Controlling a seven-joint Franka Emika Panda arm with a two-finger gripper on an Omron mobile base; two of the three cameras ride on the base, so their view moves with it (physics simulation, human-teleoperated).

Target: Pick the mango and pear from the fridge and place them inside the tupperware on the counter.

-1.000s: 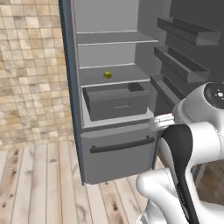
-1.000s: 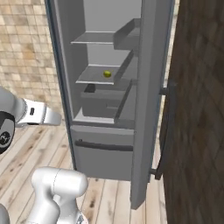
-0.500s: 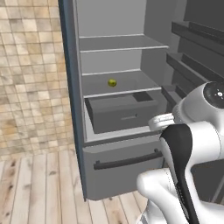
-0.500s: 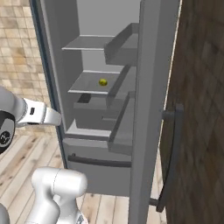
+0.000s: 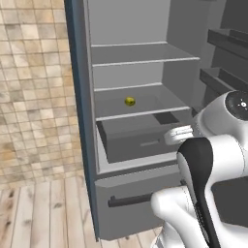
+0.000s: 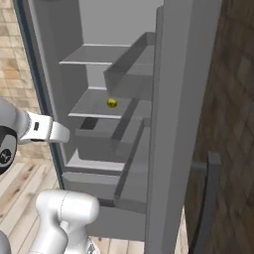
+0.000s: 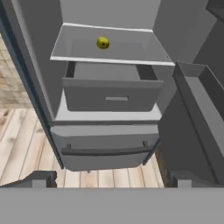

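Left base view has the tiled wall (image 5: 29,87) at nine o'clock, then the open fridge (image 5: 80,121) with its dark blue-grey side and grey inside. On the middle shelf (image 5: 140,112) sits the pear (image 5: 129,101), a small yellow-green fruit, alone and near the shelf's centre. Just below it the grey drawer (image 5: 140,143) stands pushed in. At three o'clock the white arm (image 5: 213,145) rises, and door racks (image 5: 227,38) show at one o'clock.

From the right base view, the arm's forearm (image 6: 39,130) lies at nine o'clock, the pear (image 6: 112,102) sits on the shelf near the centre, and the fridge door (image 6: 178,124) stands open edge-on at three o'clock.

Seen from the hand view, the pear (image 7: 103,42) lies at twelve o'clock on the shelf (image 7: 109,59), well apart from the gripper (image 7: 111,178), whose two finger tips (image 7: 38,179) stand wide apart at six o'clock, released and empty. The mango cannot be made out anywhere in the fridge.

By the look of it, the step in hand is the approach to the fridge for the first fruit. The next move calls for raising the gripper to shelf height, reaching in above the drawer, and bringing the spread fingers around the pear.
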